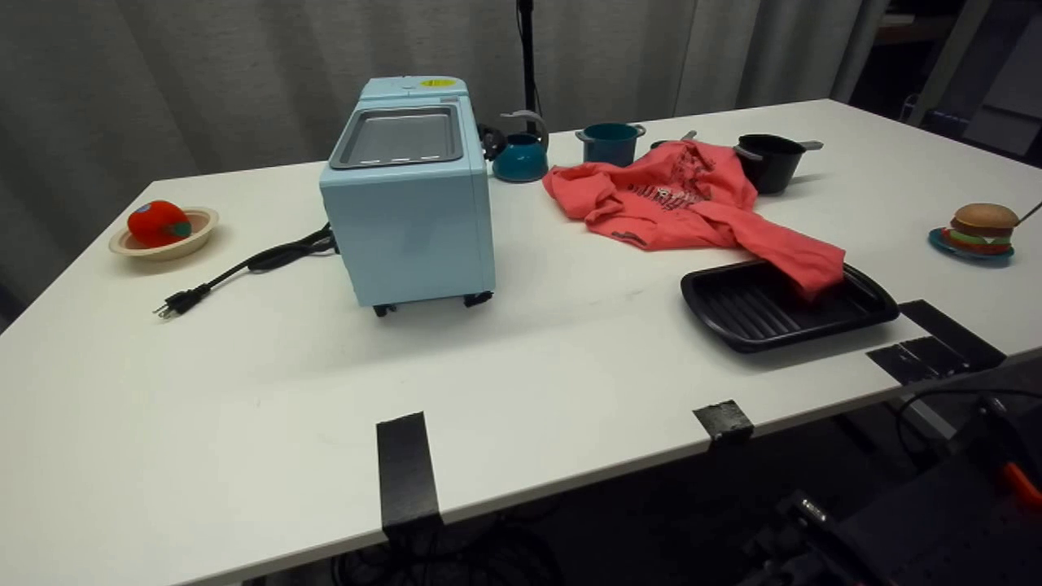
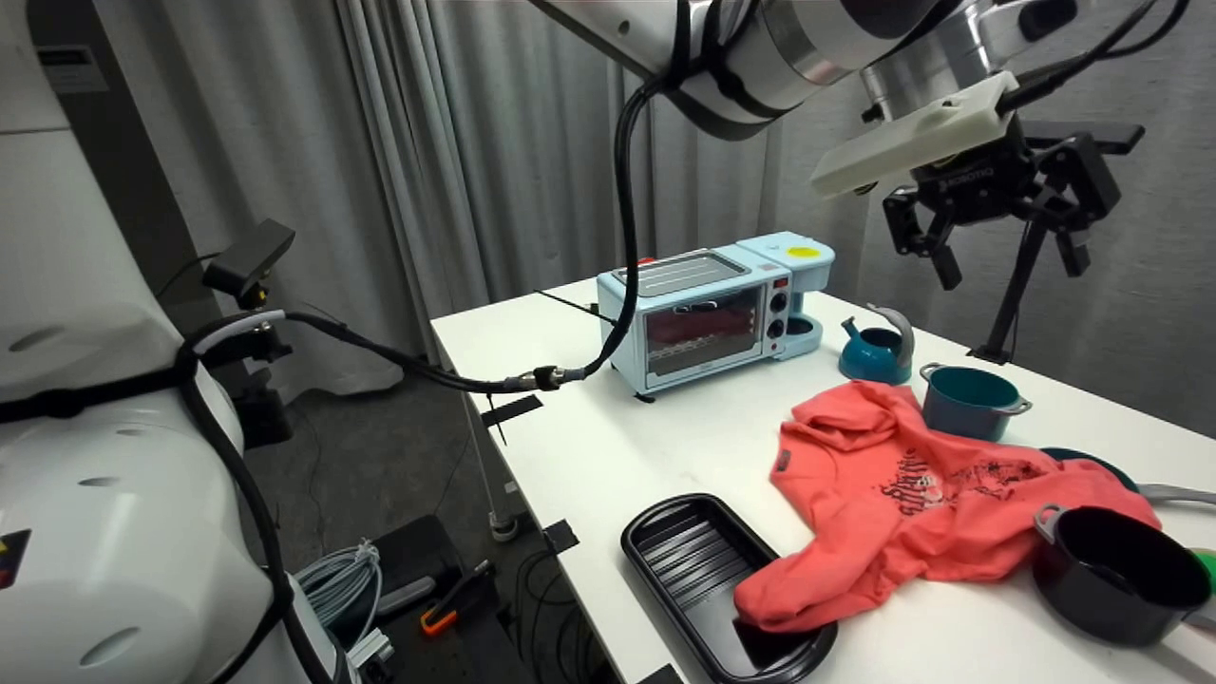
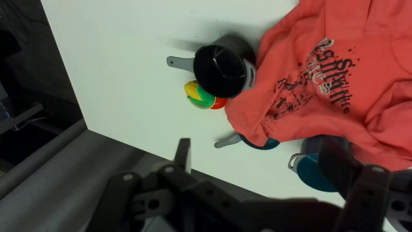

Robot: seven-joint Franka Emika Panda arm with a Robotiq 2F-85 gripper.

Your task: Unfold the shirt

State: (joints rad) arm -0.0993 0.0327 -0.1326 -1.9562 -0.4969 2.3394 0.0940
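Note:
The coral-red shirt lies crumpled on the white table in both exterior views (image 1: 667, 199) (image 2: 912, 513), with dark and white print facing up. One sleeve reaches over the rim into a black ribbed tray (image 1: 737, 309) (image 2: 693, 546). The shirt's far part bunches into folds. In the wrist view the shirt (image 3: 341, 64) fills the right side, and its edge covers part of a teal pan (image 3: 265, 145). My gripper (image 2: 1012, 264) is open and empty, high in the air beyond the shirt. Its spread fingers also show in the wrist view (image 3: 257, 140), apart from the shirt.
A black pot (image 1: 769, 167) (image 3: 222, 71) and a teal pot (image 2: 969, 413) (image 3: 310, 174) stand against the shirt. A teal kettle (image 2: 872, 361) and light-blue toaster oven (image 1: 411, 228) stand nearby. Toy corn (image 3: 200, 95) lies by the black pot. A toy burger (image 1: 983, 226) sits further off.

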